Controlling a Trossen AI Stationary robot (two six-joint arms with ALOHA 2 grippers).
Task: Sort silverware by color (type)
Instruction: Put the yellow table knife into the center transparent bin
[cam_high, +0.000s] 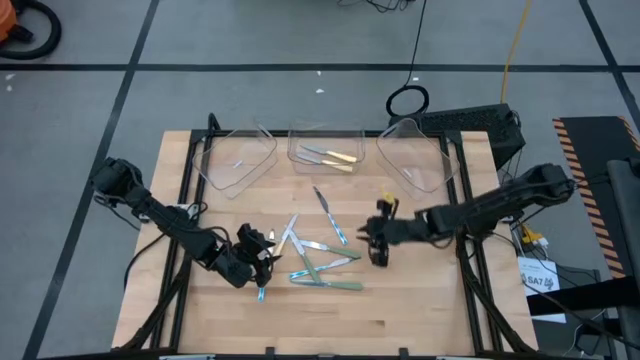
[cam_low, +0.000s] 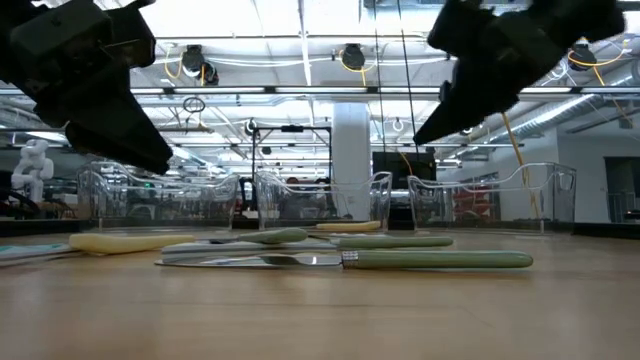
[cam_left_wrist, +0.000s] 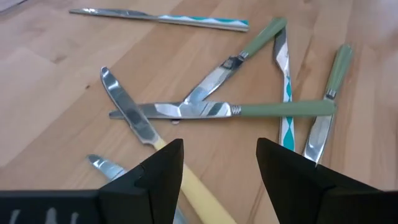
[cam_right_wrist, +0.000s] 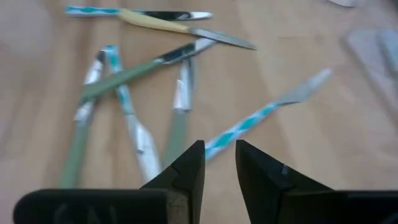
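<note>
Left hand, half open and empty, hovers over a yellow-handled knife, poised to descend and grasp; right hand, slightly open and empty, waits nearby.

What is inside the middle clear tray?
The middle clear tray holds two yellow-handled utensils, lying side by side near its front wall. Nothing else shows inside. In the low view the tray walls blur them.

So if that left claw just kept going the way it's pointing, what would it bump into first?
Probably the yellow-handled knife: it runs between the open left gripper's fingers. Depth is unclear; the green-handled knife lies beyond.
</note>
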